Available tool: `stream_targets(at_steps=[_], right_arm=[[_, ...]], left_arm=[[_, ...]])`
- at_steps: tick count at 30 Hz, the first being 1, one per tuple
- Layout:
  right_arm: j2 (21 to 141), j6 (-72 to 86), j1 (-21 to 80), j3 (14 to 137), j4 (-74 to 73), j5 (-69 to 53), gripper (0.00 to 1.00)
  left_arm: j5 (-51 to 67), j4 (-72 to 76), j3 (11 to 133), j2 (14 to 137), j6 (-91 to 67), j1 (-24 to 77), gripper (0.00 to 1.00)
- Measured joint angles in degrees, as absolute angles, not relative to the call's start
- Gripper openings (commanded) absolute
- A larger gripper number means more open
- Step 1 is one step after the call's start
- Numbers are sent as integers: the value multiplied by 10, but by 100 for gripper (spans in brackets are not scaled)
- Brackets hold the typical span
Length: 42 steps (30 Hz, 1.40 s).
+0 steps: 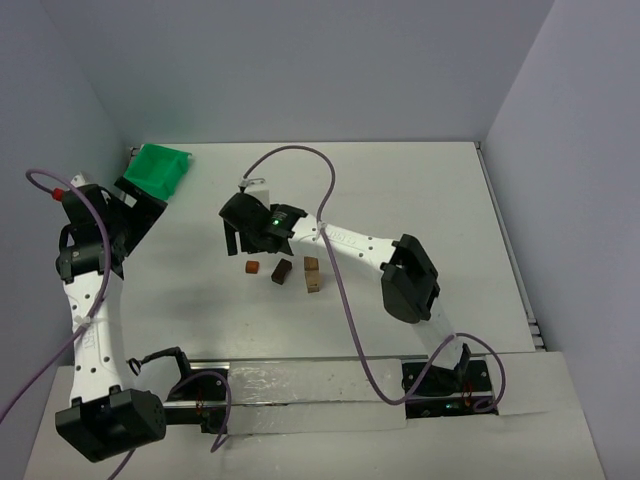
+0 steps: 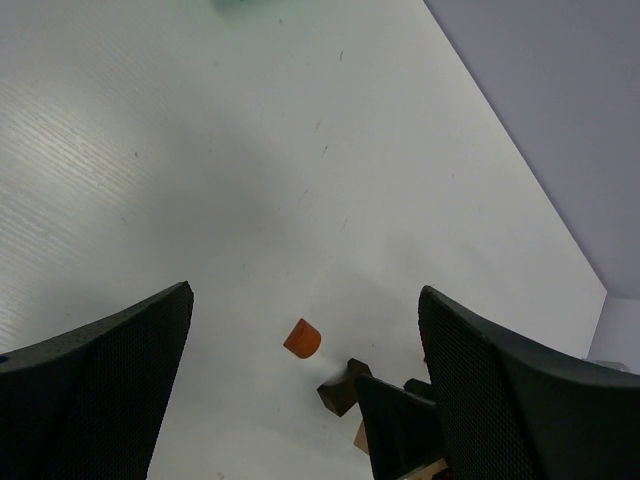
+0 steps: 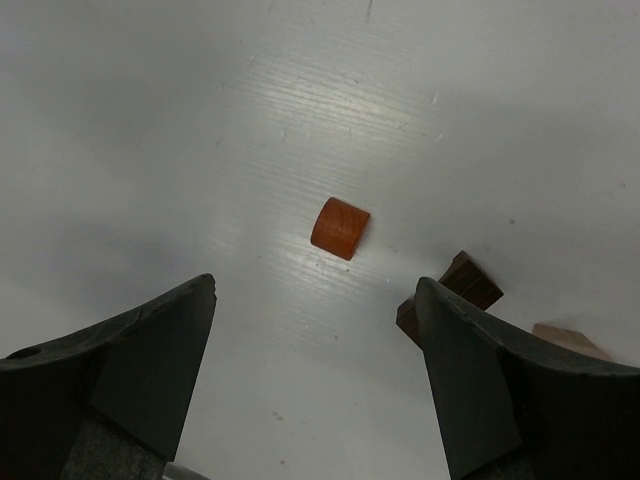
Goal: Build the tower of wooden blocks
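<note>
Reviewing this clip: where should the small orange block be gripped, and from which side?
Probably from straight above with the right tool, whose open jaws hang over the orange block. Pinch its flat opposite sides rather than what looks like a rounded top. It lies alone on the table, clear of the dark block.

A reddish-brown block (image 3: 340, 228) lay just ahead of the right pincer (image 3: 315, 292). A dark brown block (image 3: 465, 282) sat beside one fingertip, a tan block (image 3: 566, 338) beyond.

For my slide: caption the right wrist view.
Right gripper, jaws apart, poised over a reddish-brown block; a dark brown block lies nearby.
</note>
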State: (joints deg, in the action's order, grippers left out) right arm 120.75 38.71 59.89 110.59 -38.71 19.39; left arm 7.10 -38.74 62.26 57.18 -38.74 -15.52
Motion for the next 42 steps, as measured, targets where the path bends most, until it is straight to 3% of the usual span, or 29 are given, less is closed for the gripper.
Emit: stream_targets(at_steps=[32, 42], right_arm=[[1353, 462, 601, 1164, -415, 182, 79], [1377, 465, 601, 1173, -416, 177, 69]], left_arm=[[96, -367, 569, 552, -401, -168, 99], [99, -364, 561, 552, -401, -173, 99]])
